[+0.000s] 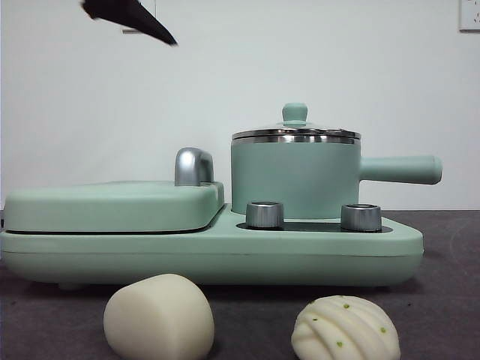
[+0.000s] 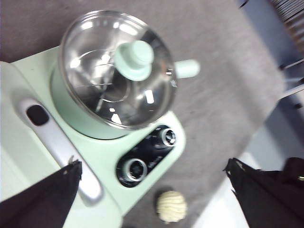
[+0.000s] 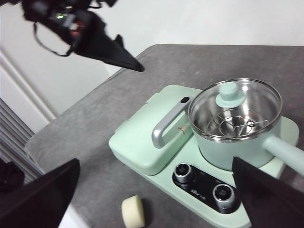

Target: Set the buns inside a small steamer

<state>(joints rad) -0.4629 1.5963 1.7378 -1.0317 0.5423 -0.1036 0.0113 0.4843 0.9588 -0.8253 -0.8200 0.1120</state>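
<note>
Below and to one side of the left pincer, whose jaws stand wide apart and hold nothing, sits the small steamer, its glass lid on. The ridged bun lies on the desk just beside it, nearer than the smooth bun, which lies under the right pincer, also spread and empty.

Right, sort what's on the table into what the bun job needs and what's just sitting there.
Needed:
- smooth rounded off-white bun
- ridged shell-shaped bun with green specks
- mint-green cylindrical steamer pot, its glass lid with green knob still on
- left gripper, open, high to one side of the pot

Not needed:
- flat mint-green hinged griddle with chrome handle
- two steel control dials
</note>
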